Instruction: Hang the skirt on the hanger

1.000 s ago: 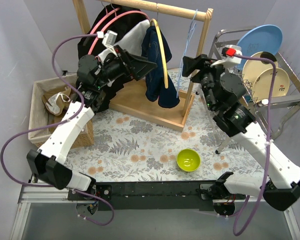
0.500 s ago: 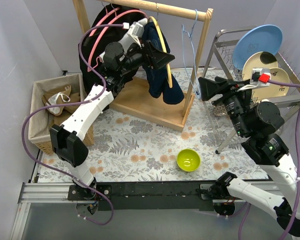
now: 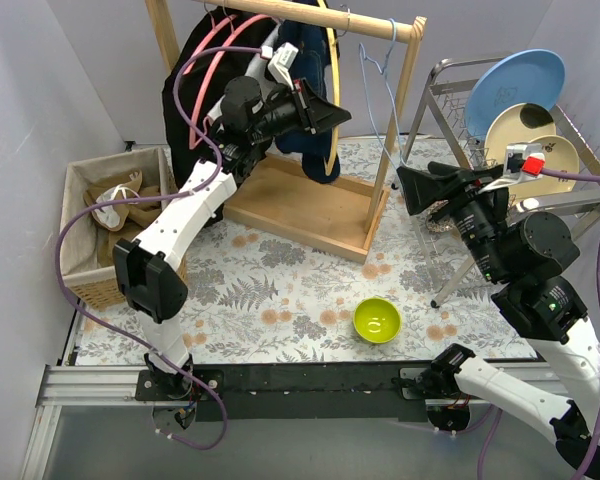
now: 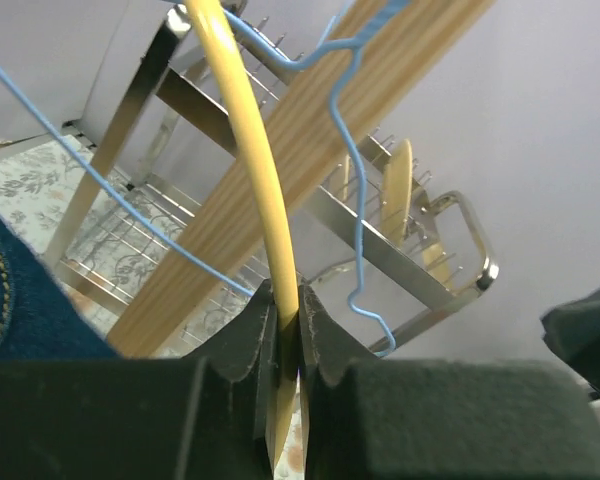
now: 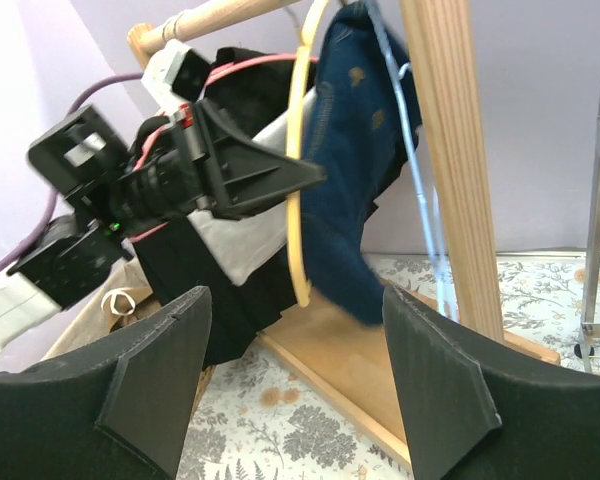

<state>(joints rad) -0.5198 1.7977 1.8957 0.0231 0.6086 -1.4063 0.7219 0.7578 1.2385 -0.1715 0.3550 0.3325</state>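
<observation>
This looks like a robot test room dressed up as a home. Plain purple walls [image 3: 40,100] box in a table with a flowery cloth [image 3: 270,280] (like a play corner). Robot arms [image 3: 525,275] are bolted to a metal rail [image 3: 310,379]. Around them stand a wooden clothes rack [image 3: 310,215], a dish rack [image 3: 580,200] with plates [image 3: 520,85], a basket [image 3: 110,160] and a green bowl [image 3: 377,320].

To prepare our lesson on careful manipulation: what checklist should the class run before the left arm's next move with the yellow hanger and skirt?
1. Left gripper shut on yellow plastic hanger: ok.
2. Dark blue denim skirt draped on it: ok.
3. Hook over round wooden rail: cannot tell, hook not visible.
4. Light blue wire hanger clear of the yellow one: cannot tell.
5. Right gripper open, apart from the rail: ok.
</observation>
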